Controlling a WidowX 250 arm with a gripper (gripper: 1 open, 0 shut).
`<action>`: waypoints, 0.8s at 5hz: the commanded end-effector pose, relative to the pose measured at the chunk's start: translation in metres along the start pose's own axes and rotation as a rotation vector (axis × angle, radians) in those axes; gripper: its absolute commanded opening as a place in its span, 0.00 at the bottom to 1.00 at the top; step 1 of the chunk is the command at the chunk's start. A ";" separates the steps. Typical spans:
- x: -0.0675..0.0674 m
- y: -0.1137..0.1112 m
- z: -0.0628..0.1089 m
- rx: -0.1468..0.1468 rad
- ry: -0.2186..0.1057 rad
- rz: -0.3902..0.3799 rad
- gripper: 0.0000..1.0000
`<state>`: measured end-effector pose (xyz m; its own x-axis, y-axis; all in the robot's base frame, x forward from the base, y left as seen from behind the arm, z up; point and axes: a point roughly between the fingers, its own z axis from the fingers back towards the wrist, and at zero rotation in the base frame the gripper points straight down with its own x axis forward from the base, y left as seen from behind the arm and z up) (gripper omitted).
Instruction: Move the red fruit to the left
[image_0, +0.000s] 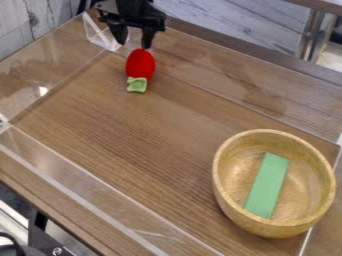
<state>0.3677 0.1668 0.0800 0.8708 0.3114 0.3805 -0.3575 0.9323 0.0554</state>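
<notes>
Lying on the wooden table near the top of the frame, left of center, the red fruit (140, 64) has its green leafy end (136, 85) pointing toward the bottom of the picture. The black gripper (131, 38) is just above it in the frame, at the upper edge, its two fingers spread apart with the fruit just below them in the picture; whether either finger touches it, I cannot tell. At lower right, a wooden bowl (235, 205) holds a flat green block (267, 186).
</notes>
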 end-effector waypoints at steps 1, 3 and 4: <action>0.017 0.008 0.014 0.002 -0.051 0.013 0.00; 0.014 0.007 0.018 -0.008 -0.032 0.019 1.00; 0.013 0.002 0.027 -0.014 -0.024 0.019 1.00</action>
<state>0.3599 0.1658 0.0746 0.8854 0.3427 0.3141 -0.3699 0.9286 0.0296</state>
